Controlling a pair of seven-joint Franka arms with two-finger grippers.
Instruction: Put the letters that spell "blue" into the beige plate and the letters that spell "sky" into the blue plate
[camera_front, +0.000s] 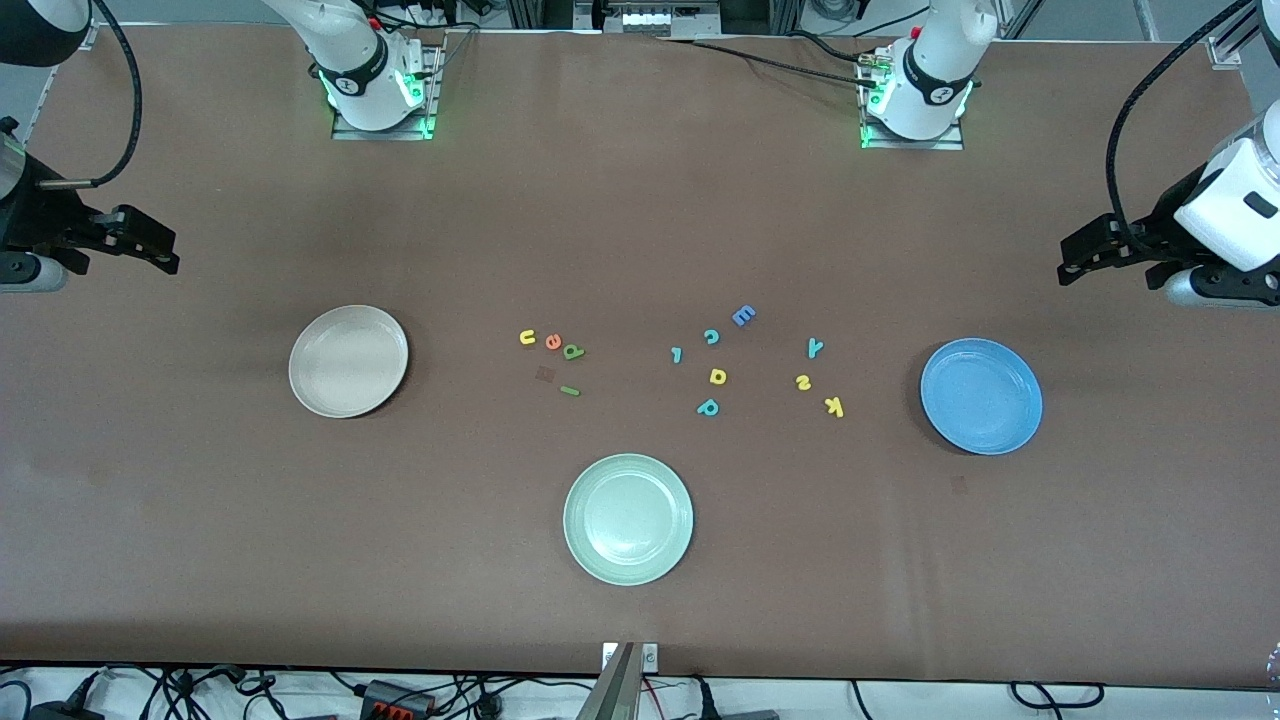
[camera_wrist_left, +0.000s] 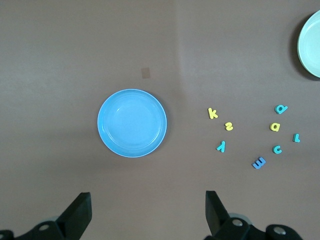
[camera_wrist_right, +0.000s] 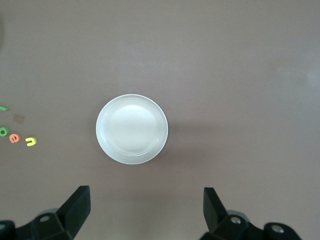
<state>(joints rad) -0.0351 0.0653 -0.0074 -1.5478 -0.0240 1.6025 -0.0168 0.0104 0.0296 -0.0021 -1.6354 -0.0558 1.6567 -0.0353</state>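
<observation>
Plates: three, namely one beige plate (camera_front: 348, 361), one blue plate (camera_front: 981, 396) and one pale green plate (camera_front: 628, 518).

Foam letters: twelve. Yellow, four. Teal, four. Green, two. Orange, one. Blue, one.

Claws: two, the left claw (camera_wrist_left: 147, 212) and the right claw (camera_wrist_right: 146, 210).

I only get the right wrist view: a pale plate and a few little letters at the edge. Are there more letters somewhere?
Observer: Yes. A yellow s, yellow k and teal y lie near the blue plate.
Operator: A blue plate? Anything in it?
Observer: Nothing; the left wrist view shows its bowl bare.
Operator: Are those the only two plates?
Observer: No, a pale green plate sits nearer the front camera, between them.
Operator: Where's the other arm?
Observer: The left gripper hangs open above the table's end, past the blue plate.
</observation>
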